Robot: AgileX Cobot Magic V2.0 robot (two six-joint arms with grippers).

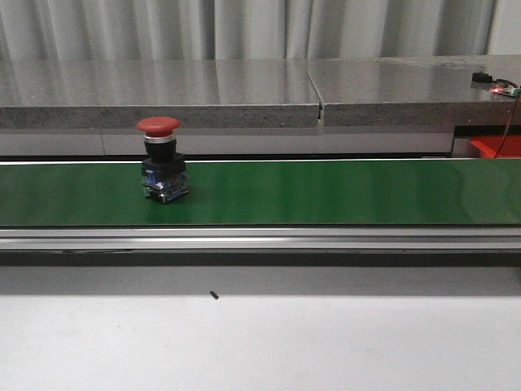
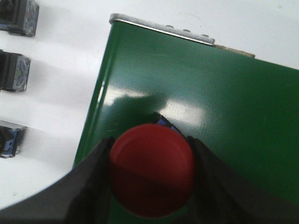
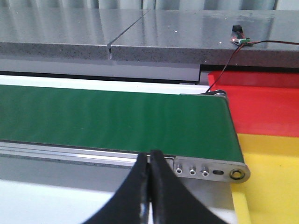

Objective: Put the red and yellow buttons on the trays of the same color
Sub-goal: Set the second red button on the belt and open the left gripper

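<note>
standing upright on the green belt (image 1: 326,191), the red button (image 1: 161,159) sits toward the belt's left end, about midway between its front and back edges, mushroom cap on top and dark body with blue-and-clear blocks below. in the left wrist view the red cap (image 2: 152,175) fills the space between the two dark fingers (image 2: 91,186) of the left hand (image 2: 152,179); the fingers sit apart on either side of the cap, and whether they press on it or only flank it cannot be told. the belt's metal end (image 2: 161,29) shows beyond the cap, and past the belt's edge three more dark switch bodies (image 2: 14,72) lie on the white surface (image 2: 60,93).

the right hand (image 3: 149,196) has its fingers together with nothing between them, hanging over the front rail near the belt's right end (image 3: 212,171). just past that end lie the red tray (image 3: 261,102) and, nearer the front, the yellow tray (image 3: 271,182), edge to edge. a grey stone ledge (image 1: 244,90) runs behind the belt, with a small circuit board and wire (image 3: 239,39) on it at the right. a tiny dark speck (image 1: 214,295) lies on the white surface in front of the belt.
</note>
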